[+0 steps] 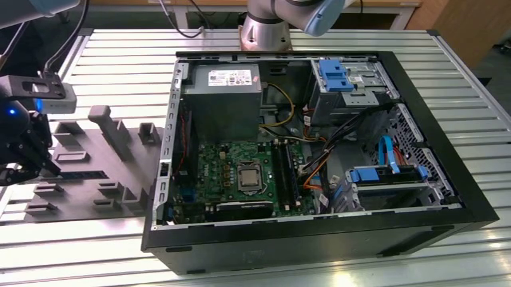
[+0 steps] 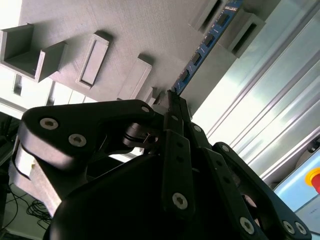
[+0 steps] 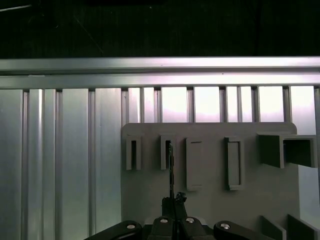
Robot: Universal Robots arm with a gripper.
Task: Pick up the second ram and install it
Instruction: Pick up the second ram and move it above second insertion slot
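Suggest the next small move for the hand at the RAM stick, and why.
Probably a short move toward the computer case: the hand looks closed on the RAM stick at one end, and the stick is already clear of the holder's slots.

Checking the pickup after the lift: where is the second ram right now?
The second ram sits at the exterior view's left, held above the grey fixture beside the computer case, one end in the pincer.

No legible text. White label [image 1: 227,76] on power supply, 12 o'clock from green board [image 1: 231,156]: print too small to read.
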